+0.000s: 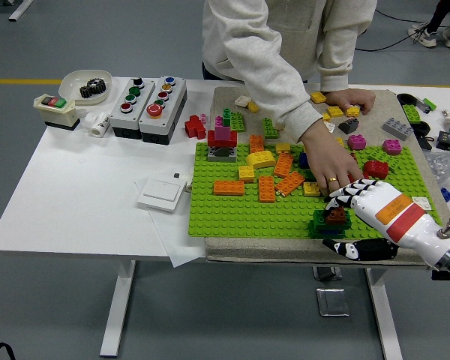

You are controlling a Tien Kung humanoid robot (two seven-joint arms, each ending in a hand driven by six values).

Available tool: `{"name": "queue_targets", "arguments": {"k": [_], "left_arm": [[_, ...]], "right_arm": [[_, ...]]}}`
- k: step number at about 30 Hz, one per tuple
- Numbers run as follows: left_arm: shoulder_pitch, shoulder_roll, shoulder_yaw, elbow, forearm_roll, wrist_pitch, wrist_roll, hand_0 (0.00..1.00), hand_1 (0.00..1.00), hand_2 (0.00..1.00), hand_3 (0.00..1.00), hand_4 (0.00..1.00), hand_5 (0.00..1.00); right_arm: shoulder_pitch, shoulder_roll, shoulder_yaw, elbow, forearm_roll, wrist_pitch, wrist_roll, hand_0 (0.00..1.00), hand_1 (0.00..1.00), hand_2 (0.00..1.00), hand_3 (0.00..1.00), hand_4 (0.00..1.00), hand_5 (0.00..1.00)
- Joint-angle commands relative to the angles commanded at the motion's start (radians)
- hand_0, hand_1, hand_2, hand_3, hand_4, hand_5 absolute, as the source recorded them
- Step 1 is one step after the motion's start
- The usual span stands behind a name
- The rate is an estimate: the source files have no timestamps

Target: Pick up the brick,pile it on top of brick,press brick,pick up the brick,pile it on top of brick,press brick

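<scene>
The right hand's fingers curl down over a small brick stack near the front right of the green baseplate, their tips touching its brown top brick, which sits on green bricks; whether they clamp it or only press on it I cannot tell; the thumb lies lower, off the front edge of the plate; the right hand, white with an orange and red band, comes in from the lower right corner on a black arm; just behind it a person's hand reaches down onto the plate among loose orange, yellow and red bricks, its fingers close to the robot's; the person's other hand rests on the grey mat at the far side beside yellow bricks; farther left on the plate stands a red and pink stack; on the white desk lie a white switch plate, two button boxes and a bowl with a dark gear.
</scene>
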Motion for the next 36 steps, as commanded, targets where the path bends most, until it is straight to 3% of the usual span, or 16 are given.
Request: {"name": "queue_targets", "arguments": {"k": [9,10,16,21,23,26,32,36], "left_arm": [[-0.002,0.001,0.000,0.001,-0.002,0.002,0.000,0.653,0.706,0.725,0.587,0.663,0.663],[-0.002,0.001,0.000,0.001,-0.003,0.001,0.000,0.653,0.706,0.723,0.587,0.662,0.662],[-0.002,0.001,-0.001,0.001,-0.004,0.002,0.000,0.653,0.706,0.725,0.586,0.663,0.663],[-0.004,0.001,-0.002,0.001,-0.001,0.001,0.001,0.653,0.706,0.725,0.586,0.663,0.663],[-0.004,0.001,-0.003,0.001,-0.001,0.001,0.001,0.653,0.706,0.724,0.587,0.663,0.662],[-0.003,0.001,-0.002,0.001,-0.002,0.001,0.001,0.653,0.706,0.724,0.587,0.663,0.662],[-0.001,0.000,-0.002,0.001,-0.003,0.002,0.002,0.653,0.709,0.724,0.586,0.663,0.663],[0.001,-0.001,-0.001,0.000,-0.005,0.003,0.001,0.653,0.710,0.724,0.586,0.663,0.665]], "right_arm": [[0.081,-0.007,0.031,-0.092,0.040,-0.048,-0.045,0.695,0.660,0.709,0.591,0.794,0.559],[0.104,-0.009,0.036,-0.114,0.043,-0.056,-0.067,0.619,0.620,0.698,0.592,0.795,0.562],[0.174,-0.011,0.036,-0.190,0.067,-0.071,-0.122,0.587,0.597,0.692,0.610,0.803,0.552],[0.252,-0.011,0.022,-0.296,0.060,-0.031,-0.163,0.587,0.597,0.692,0.610,0.803,0.552],[0.277,-0.009,0.011,-0.339,0.060,-0.023,-0.169,0.544,0.561,0.685,0.661,0.846,0.530],[0.320,0.003,-0.006,-0.434,0.062,-0.012,-0.179,0.544,0.561,0.685,0.661,0.846,0.530],[0.340,0.017,-0.007,-0.550,0.077,0.006,-0.173,0.505,0.531,0.658,0.688,0.877,0.512],[0.343,0.019,-0.012,-0.579,0.089,0.017,-0.168,0.502,0.523,0.651,0.699,0.881,0.499]]}}
